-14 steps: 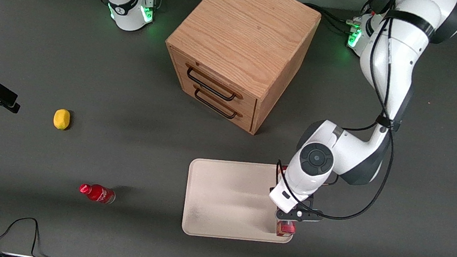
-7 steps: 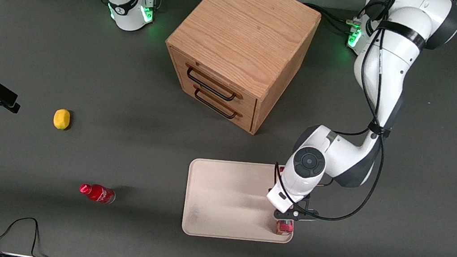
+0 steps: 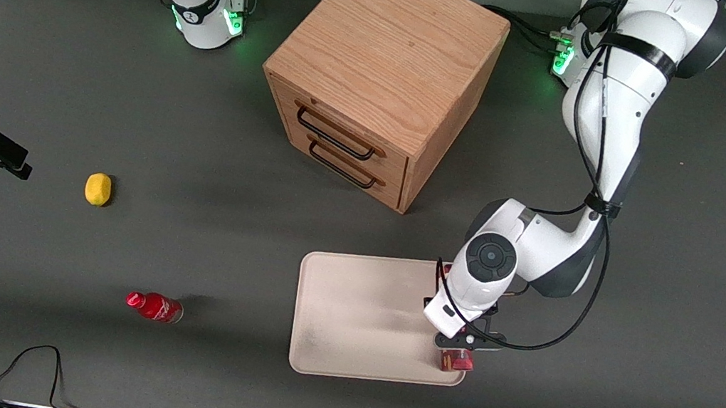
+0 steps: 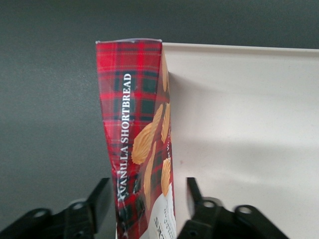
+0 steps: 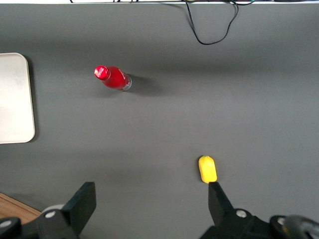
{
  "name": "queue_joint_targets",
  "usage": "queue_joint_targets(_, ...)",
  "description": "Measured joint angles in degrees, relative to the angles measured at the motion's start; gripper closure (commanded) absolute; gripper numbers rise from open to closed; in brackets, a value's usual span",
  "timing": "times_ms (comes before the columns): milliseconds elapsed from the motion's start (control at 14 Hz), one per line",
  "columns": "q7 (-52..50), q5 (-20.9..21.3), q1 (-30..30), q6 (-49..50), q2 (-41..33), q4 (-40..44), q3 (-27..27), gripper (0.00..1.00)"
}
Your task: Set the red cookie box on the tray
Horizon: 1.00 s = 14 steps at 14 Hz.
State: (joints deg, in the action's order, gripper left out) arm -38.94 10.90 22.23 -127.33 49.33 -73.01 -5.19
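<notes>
Red cookie box [image 4: 132,124]: low in the front view's frame, standing on a narrow long side along the tray's edge toward the working arm's end of the surface, one end close to the tray corner nearest the camera. It leans a little away from the tray's middle. I cannot tell whether its base sits wholly inside the rim.
Tray [image 3: 355,304]: flat, cream-white, otherwise bare, lying low in the middle of the frame.
Handling: probably light and fairly stiff, a thin carton with brittle contents. The printed card is likely smooth, so a hard squeeze would dent it and a weak one would let it slip.
Where to hold: across the two broad faces near mid-length, where the jaws straddle it.
Gripper [image 4: 148,196]: directly over the box, pointing straight down. The jaws are released, with a slim gap showing on each side of the carton.
Risk: on so narrow a base the box could tip flat.
Left arm [image 3: 522,249]: reaches from its base in the upper part of the frame, elbow bent, wrist above the tray's edge.
Drawer cabinet [image 3: 382,77]: upper middle of the frame, well apart from the tray.
</notes>
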Motion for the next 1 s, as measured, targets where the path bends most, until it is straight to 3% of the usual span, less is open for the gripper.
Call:
queue_joint_targets(357,-0.19,0.02,-0.01,5.92,-3.17,0.85,0.12,0.00)
queue_joint_targets(1000,-0.19,-1.46,-0.03,29.08,-23.89,1.57,0.09,0.00)
